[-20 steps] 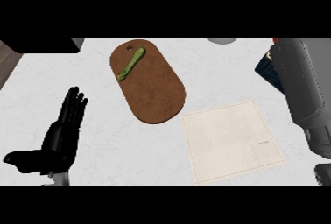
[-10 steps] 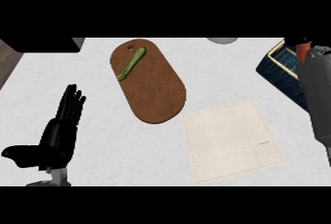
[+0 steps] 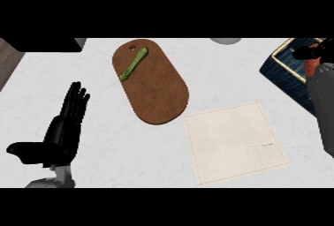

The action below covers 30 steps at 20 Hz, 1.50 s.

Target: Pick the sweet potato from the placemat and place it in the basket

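The left hand rests open at the lower left of the counter, well to the left of the cutting board, its fingers straight and together, pointing up, with the thumb stuck out sideways. The brown oval cutting board lies tilted on the pale counter, and a green pepper sits near its upper end. Just off the board's lower right edge lies the cream placemat — flat and square to nothing, slightly turned. Far to the right of the board, at the edge of view, the dark blue basket shows in part. Above it is the right hand, black fingers curled round the orange-red sweet potato — only a sliver of it shows, over the basket's opening.
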Each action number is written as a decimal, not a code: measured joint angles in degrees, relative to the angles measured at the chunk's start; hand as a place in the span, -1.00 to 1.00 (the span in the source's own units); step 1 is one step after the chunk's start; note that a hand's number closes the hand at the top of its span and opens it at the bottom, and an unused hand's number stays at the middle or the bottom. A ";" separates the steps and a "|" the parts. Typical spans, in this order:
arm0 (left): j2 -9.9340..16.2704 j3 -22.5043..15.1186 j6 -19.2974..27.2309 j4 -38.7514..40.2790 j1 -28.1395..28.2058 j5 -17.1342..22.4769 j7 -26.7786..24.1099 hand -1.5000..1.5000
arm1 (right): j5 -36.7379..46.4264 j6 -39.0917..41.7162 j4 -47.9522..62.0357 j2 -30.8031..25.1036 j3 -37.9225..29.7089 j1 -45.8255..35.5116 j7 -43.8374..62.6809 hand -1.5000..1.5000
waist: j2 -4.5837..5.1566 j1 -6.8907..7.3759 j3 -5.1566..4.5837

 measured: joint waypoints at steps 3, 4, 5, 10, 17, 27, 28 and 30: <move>-0.08 0.49 -0.31 0.57 -0.42 -0.18 -0.06 0.00 | -0.94 -1.11 0.90 -0.56 -0.71 0.96 -1.30 1.00 | 0.01 0.02 0.02; -0.10 0.50 -0.55 0.07 -0.11 -0.08 0.23 0.00 | -1.31 -1.66 1.05 -0.66 -0.95 1.41 -1.77 1.00 | 0.00 0.03 0.01; -0.45 -0.03 -0.38 -0.83 0.63 -0.49 0.40 0.00 | -1.59 -1.76 0.64 -0.74 -1.04 1.84 -1.83 1.00 | -0.01 0.03 0.02; -0.51 0.65 -1.21 -0.30 0.94 -0.33 -0.36 0.00 | -3.55 -5.12 3.00 -2.48 -3.52 2.97 -3.80 1.00 | 0.03 0.10 0.01; -1.00 1.08 -1.44 -0.35 0.60 -0.86 0.14 0.00 | -6.40 -5.93 4.77 -2.90 -4.54 4.64 -5.54 -1.00 | 0.01 0.06 0.02; -2.28 0.69 -1.23 0.02 1.71 -2.13 -1.05 0.00 | -9.39 -15.69 3.47 -3.01 -5.53 6.57 -13.01 -1.00 | 0.00 0.05 0.01; -2.04 0.81 -1.37 -0.78 2.18 -2.07 -0.93 0.00 | -8.58 -17.10 3.27 -3.13 -5.28 6.77 -12.95 -1.00 | -0.01 0.09 0.01; -2.18 0.95 -1.23 -0.52 1.63 -2.17 -0.72 0.00 | -7.04 -18.09 1.47 -3.86 -4.85 6.49 -11.57 -1.00 | -0.05 -0.07 0.01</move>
